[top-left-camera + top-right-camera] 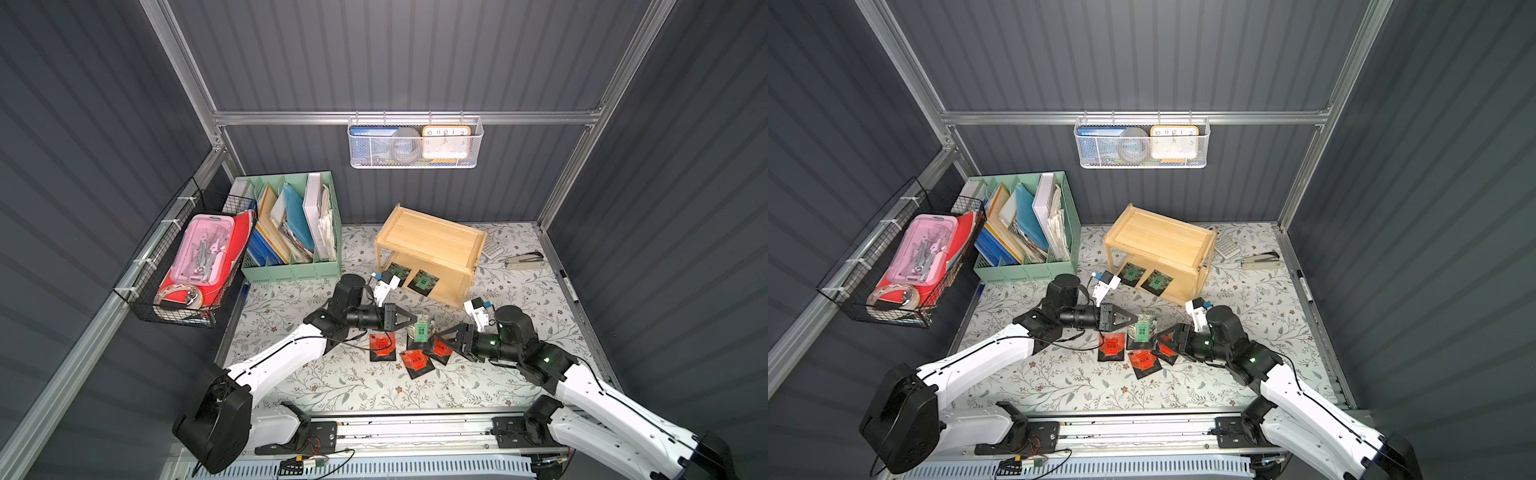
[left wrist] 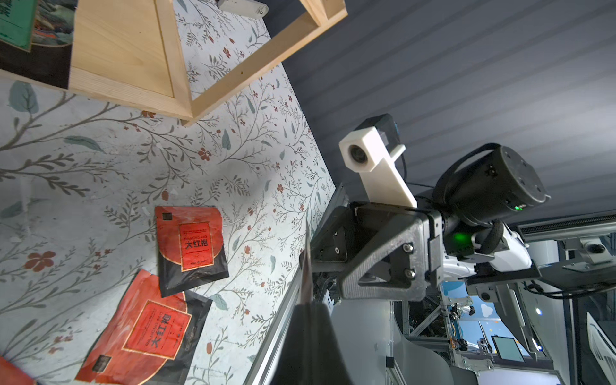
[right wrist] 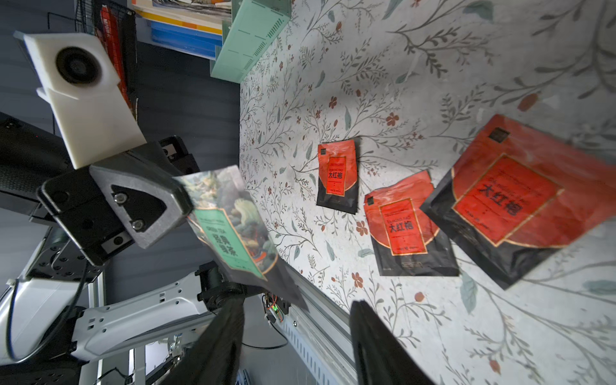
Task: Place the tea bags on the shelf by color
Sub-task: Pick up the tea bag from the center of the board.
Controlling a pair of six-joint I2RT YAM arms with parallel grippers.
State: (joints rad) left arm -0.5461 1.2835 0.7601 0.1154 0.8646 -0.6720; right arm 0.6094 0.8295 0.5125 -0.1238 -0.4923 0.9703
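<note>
The right wrist view is showing what the top views are not resolving. The left gripper (image 3: 181,200) is pressing its jaws together on the upper edge of one green tea bag (image 3: 233,230), which is hanging tilted above the table. In the same view the right gripper (image 3: 296,333) is holding its jaws apart. The sachet's lower corner is reaching toward that gap without being pinched. The left wrist view is presenting this sachet edge-on only, so its label is not showing there.

In both top views the two grippers are facing each other over the middle of the mat, with the held sachet between them.

Three red tea bags (image 1: 417,363) are lying flat on the mat just below the held one, close together, with some edges overlapping. In the top views the right gripper is partly covering one of them.

Two more green sachets (image 1: 398,272) are lying side by side at the open front of the lower tier of the shelf (image 1: 432,241).

A mint-green file organizer (image 1: 291,266) is standing beside the shelf. A calculator (image 1: 492,249) and a stapler (image 1: 524,261) are lying on its other side, and a marker (image 1: 568,286) is lying at the mat's edge.

A floral-patterned mat (image 1: 332,374) is covering the table. Dark grey ribbed panels in aluminium framing are enclosing it. A white mesh basket (image 1: 411,162) is hanging on the back rail, and a black wire basket (image 1: 141,291) is hanging on the left wall.
</note>
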